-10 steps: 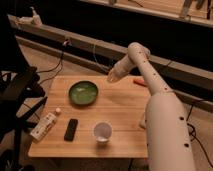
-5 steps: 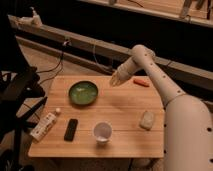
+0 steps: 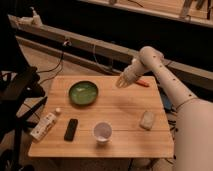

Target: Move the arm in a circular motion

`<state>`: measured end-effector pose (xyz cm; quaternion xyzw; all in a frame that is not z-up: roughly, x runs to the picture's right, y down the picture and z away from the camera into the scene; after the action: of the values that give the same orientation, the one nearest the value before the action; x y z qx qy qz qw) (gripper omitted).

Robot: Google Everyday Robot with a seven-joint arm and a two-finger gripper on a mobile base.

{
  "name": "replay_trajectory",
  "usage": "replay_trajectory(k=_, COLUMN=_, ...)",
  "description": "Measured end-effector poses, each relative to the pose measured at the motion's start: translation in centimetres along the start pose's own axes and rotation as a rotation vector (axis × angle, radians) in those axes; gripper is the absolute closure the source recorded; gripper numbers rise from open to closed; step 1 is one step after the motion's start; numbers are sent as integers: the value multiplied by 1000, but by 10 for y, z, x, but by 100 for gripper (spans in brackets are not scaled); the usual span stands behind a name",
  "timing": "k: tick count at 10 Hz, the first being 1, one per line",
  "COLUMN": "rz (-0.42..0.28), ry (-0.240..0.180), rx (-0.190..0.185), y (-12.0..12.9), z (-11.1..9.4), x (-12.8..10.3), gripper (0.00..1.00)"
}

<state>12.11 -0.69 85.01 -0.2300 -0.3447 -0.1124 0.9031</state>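
Note:
The thick cream-white arm [image 3: 170, 85] of jointed segments with small dark dots rises from the lower right, bends at an elbow at the upper right and reaches left and down over the far side of the wooden table [image 3: 125, 112]. It tapers to a small pale tip, the gripper [image 3: 121, 82], which hovers above the table's far middle, right of the green bowl [image 3: 83, 93]. Nothing is seen in the gripper.
On the table: a white cup [image 3: 102, 132] near the front, a black remote [image 3: 71, 129], a white box [image 3: 43, 126] at the front left, a pale sponge [image 3: 147, 120] at the right, an orange-red object [image 3: 143, 83] behind the gripper. A dark chair [image 3: 20, 87] stands at left.
The arm has swung to the right and drawn back, uncovering the sponge. The gripper tip has shifted right and slightly toward the table's near edge.

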Motion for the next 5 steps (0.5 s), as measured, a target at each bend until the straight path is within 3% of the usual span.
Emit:
replay_trajectory(k=1, rz=4, ry=1, rx=0, y=6, z=-3, x=1, gripper=80)
replay_trajectory(k=3, rz=-7, ry=65, rx=34, y=4, z=-1, x=1, gripper=98)
replay_trajectory(k=5, rz=-11, ry=139, rx=91, y=-14, z=3, x=12, gripper=100)
